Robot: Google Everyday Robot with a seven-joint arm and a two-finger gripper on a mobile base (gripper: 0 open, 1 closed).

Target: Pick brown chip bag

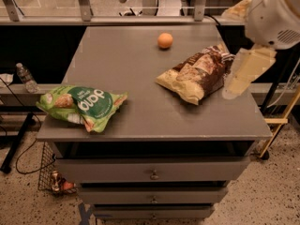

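The tool point(236, 82), wide or narrow I cannot tell, hangs at mid-right of the frame beside the brown chip bag point(199, 71) on the table point(140, 121); seemingly mid-approach, it must next settle over the bag.

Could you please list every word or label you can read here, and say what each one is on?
"dang": white letters, upside down, on the green bag; smaller print unreadable.
The brown chip bag: print too blurred to read.
The claw, just right of that bag: no visible text.
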